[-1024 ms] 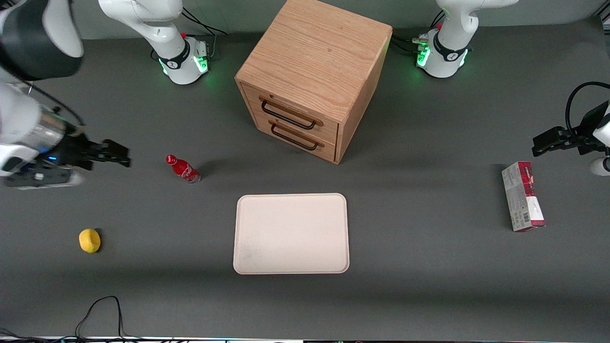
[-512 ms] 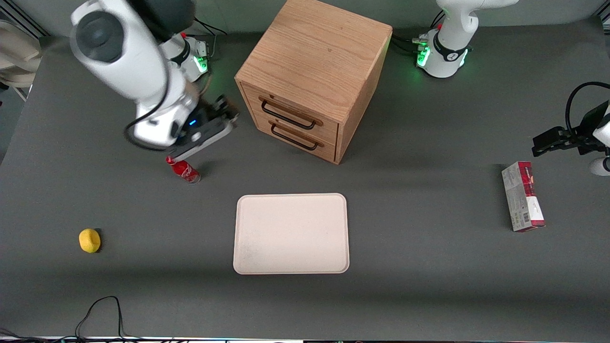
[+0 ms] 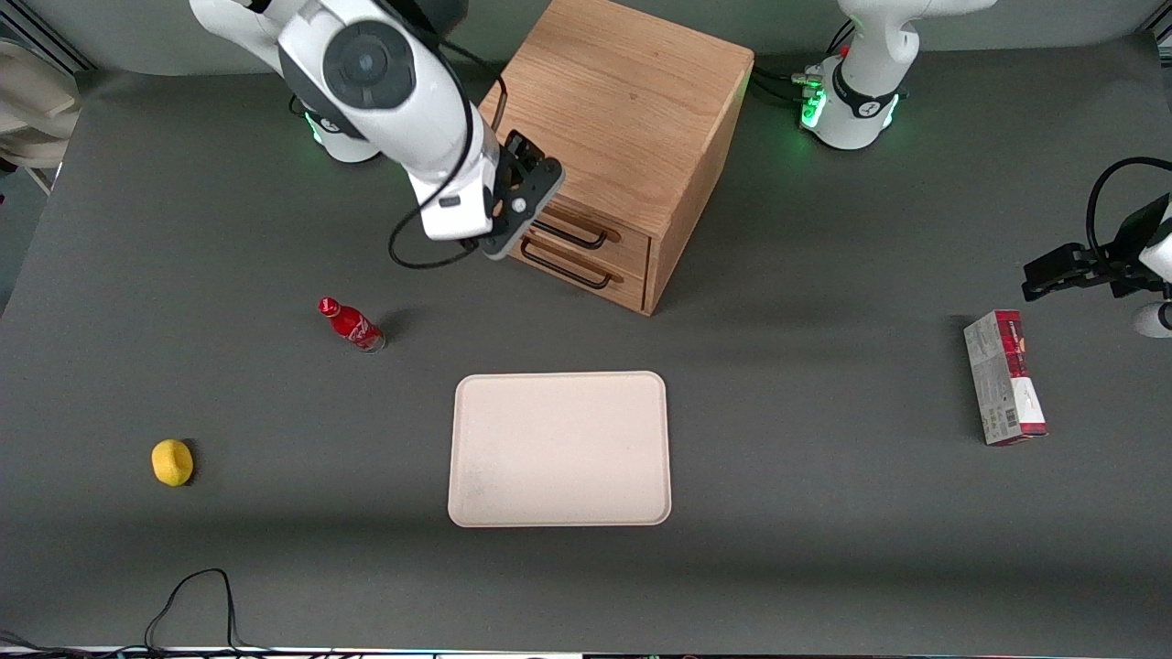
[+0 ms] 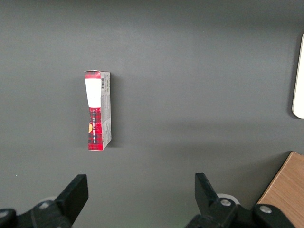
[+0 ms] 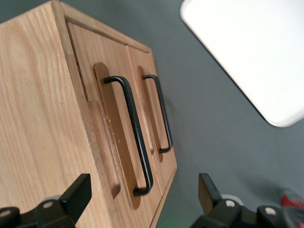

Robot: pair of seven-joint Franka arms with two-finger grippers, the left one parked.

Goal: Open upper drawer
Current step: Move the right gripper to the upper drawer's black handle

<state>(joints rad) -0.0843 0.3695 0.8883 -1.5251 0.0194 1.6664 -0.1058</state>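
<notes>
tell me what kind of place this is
Probably a robot manipulation lab: arms bolted to a dark grey table, staged props like an oak cabinet and white tray, and the gripper open before the upper drawer.

No legible txt on anything.

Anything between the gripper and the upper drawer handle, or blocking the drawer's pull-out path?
Nothing visible. The gripper, fingers open, hovers right in front of the upper drawer, with only air between it and the handle. The table in front of the cabinet is bare up to the tray, which lies nearer the camera; the bottle stands off sideways.
</notes>
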